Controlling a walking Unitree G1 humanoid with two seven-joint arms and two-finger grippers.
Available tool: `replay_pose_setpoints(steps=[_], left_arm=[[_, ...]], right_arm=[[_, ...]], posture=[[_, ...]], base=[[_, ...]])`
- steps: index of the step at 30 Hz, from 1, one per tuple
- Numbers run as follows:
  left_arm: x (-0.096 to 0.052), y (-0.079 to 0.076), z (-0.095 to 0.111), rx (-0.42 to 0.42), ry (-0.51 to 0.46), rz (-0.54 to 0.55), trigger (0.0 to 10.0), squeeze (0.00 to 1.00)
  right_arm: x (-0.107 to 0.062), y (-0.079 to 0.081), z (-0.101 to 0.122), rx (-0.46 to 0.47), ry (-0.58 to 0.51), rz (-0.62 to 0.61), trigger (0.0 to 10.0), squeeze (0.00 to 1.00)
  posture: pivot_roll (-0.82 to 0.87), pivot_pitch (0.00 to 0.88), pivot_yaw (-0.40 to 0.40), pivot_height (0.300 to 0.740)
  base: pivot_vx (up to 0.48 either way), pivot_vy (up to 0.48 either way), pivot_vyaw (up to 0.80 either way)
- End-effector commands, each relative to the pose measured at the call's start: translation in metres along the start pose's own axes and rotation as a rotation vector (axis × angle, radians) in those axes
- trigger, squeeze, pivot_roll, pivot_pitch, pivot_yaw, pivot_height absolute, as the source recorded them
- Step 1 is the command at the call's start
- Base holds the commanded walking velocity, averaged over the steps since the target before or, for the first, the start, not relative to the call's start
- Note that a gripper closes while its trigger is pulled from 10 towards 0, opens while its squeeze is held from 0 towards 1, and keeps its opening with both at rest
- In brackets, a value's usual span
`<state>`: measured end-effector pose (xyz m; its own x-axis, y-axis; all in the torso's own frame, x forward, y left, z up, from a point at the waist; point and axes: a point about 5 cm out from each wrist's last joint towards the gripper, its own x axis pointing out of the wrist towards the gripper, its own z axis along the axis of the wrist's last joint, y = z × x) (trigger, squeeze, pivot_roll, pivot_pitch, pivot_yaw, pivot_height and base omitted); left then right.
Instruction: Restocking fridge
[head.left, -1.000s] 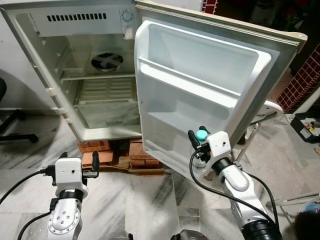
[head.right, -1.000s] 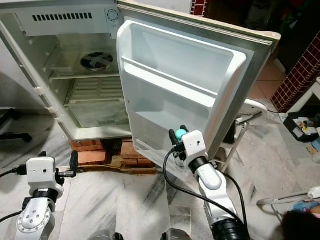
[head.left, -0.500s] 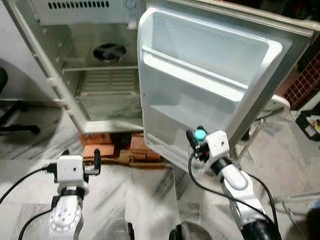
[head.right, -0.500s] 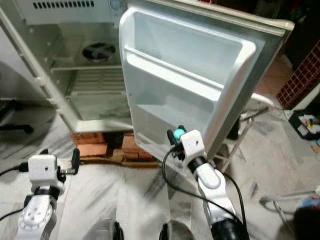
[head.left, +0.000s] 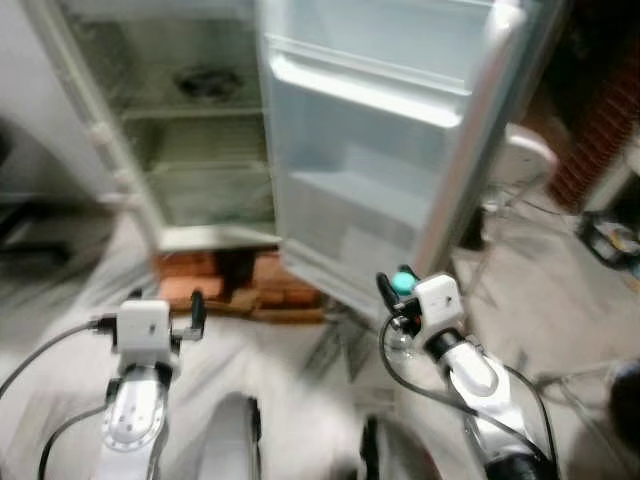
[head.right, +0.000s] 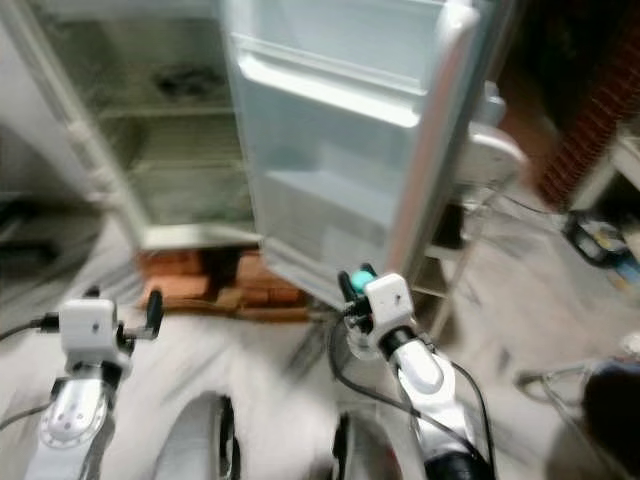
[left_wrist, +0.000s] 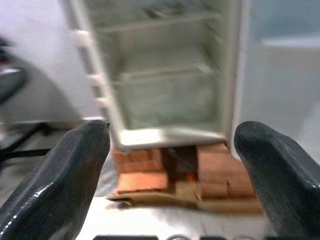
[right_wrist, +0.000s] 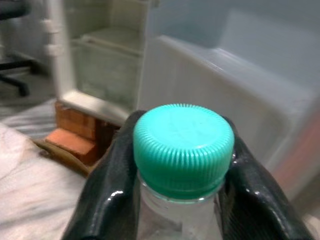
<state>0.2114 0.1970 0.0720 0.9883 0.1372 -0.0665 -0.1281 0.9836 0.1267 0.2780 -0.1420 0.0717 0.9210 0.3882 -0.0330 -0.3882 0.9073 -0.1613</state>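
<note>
Since half a second ago the whole picture has slid and blurred, so the camera has moved rather than the things; the fridge (head.left: 190, 130) now sits higher in the head views and its top is cut off, while both arms keep much the same pose; the fridge is a white, boxy cabinet with pale plastic walls, thin shelves and a round dark bowl on a shelf, and it stands on a stack of reddish bricks (head.left: 240, 288) over a grey-veined marble floor (head.left: 300, 400); its door (head.left: 380, 150) hangs open toward the robot, a smooth moulded white liner with ledge-like racks and a rounded silvery edge; the right claw (head.left: 397, 297) is held low in front of the door's lower corner, its two black fingers (right_wrist: 107, 200) closed snugly round the neck of a clear plastic bottle (right_wrist: 180, 220), just under a ribbed teal cap (right_wrist: 183, 147); the head views give only the teal dot of that cap between the fingers, whereas the right wrist view shows the ridges of the cap and the transparent neck; the left claw (left_wrist: 172, 175) is held low at the left, well apart from the fridge, its glossy rounded fingers spread wide with nothing between them; the left wrist view looks between them straight at the bricks and the open cabinet; a dark chair base (head.left: 25, 250) shows at the far left.
</note>
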Motion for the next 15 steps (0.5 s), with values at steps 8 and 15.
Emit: replay_pose_setpoints(steps=[8,15], left_arm=[[0.0017,0.0014,-0.0052,0.002,0.040,-0.005,10.0,0.00],[0.0025,0.0012,-0.0050,0.000,0.036,-0.011,10.0,0.00]], right_arm=[[0.0051,0.0036,0.0062,0.006,-0.035,0.008,10.0,0.00],[0.0060,0.0032,0.0069,0.004,-0.040,0.006,10.0,0.00]], posture=[[0.00,0.102,0.003,0.645],[0.00,0.102,0.003,0.645]], base=[[0.000,0.000,0.00],[0.000,0.000,0.00]])
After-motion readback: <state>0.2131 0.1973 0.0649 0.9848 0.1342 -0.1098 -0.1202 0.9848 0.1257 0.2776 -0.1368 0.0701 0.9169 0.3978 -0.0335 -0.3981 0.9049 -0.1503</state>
